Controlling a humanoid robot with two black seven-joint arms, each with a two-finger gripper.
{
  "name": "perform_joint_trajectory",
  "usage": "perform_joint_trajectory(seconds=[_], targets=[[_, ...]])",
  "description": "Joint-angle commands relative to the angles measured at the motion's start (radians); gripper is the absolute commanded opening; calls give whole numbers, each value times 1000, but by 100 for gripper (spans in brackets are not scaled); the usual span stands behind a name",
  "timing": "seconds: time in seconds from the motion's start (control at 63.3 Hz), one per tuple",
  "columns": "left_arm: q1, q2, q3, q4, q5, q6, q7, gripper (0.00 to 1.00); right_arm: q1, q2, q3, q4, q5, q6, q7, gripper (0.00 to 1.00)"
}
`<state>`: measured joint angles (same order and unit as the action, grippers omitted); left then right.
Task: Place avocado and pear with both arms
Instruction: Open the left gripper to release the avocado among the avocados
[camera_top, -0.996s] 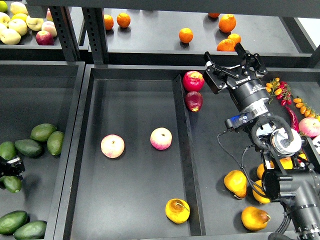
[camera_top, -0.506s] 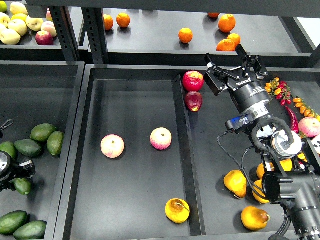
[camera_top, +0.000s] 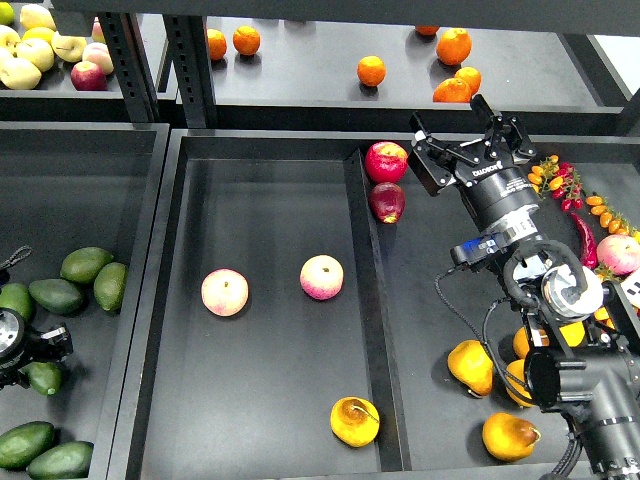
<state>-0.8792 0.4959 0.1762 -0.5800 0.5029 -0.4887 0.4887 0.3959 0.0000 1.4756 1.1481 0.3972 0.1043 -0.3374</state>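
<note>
The pear (camera_top: 355, 421), lying near the front edge of the middle tray (camera_top: 365, 300) and well apart from the right gripper (camera_top: 465, 135), which is hovering with fingers spread and empty toward the back right, is looking soft and bruise-prone, so gripping across its broad belly is probably safest. The left gripper (camera_top: 45, 350) is sitting at the left edge against a dark green avocado (camera_top: 44, 377), smooth and likely slippery; I cannot tell whether it is clamping it.
</note>
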Motion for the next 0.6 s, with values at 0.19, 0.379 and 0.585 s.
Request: perform_joint_trajectory(seconds=[0.19,0.379,0.585], targets=[[3,0,2,0,0,0,0,68,-6,0,0,-1,0,0,0,100],[5,0,6,-1,0,0,0,76,-12,0,0,-1,0,2,0,100],[2,9,2,-3,0,0,0,90,-19,0,0,-1,0,2,-2,100]])
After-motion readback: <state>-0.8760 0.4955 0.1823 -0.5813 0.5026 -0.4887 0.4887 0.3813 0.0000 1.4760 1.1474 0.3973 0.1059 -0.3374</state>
